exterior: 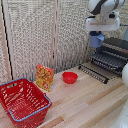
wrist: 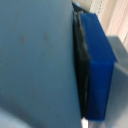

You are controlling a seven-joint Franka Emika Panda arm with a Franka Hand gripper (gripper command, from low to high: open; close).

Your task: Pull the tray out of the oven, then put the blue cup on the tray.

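A pale slatted screen (exterior: pixel 45 30) stands behind a light wooden table (exterior: pixel 85 100), its planks evenly lit, with no hard shadows.

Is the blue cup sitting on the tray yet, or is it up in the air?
Apart. The exterior view shows the blue cup hanging in the gripper, with wall visible between it and the tray pulled out of the oven below.

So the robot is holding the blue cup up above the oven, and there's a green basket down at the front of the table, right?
Nearly. The gripper does hold the blue cup above the oven, but the basket at the front of the table is red, not green, as the exterior view shows.
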